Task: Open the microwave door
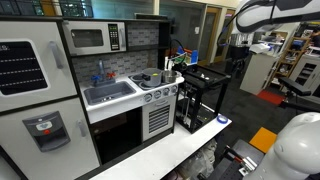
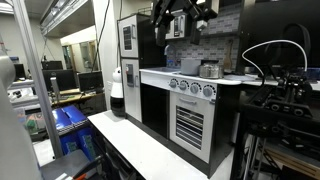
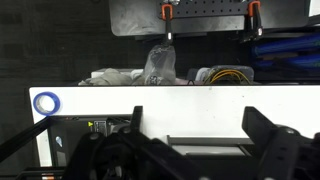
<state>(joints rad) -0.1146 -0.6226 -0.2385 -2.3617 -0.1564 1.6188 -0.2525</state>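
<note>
The microwave door (image 1: pixel 88 39) is a silver-grey framed panel with a dark window. It sits shut in the toy microwave at the top of the play kitchen, left of a black keypad strip (image 1: pixel 115 38). My gripper (image 1: pixel 238 48) hangs from the raised arm, in front of the kitchen and apart from the door. In an exterior view the gripper (image 2: pixel 178 22) is a dark shape high up in front of the kitchen's upper part, and the door is hidden there. In the wrist view the fingers (image 3: pixel 200 130) are wide open and empty over a white surface.
A white fridge (image 1: pixel 30 80) stands left of the microwave, with a sink (image 1: pixel 110 93) and a stove with pots (image 1: pixel 155 80) below. A white oven door (image 1: pixel 118 135) is under the stove. A black rack (image 1: pixel 200 95) stands to the right. A long white table (image 1: pixel 190 140) runs in front.
</note>
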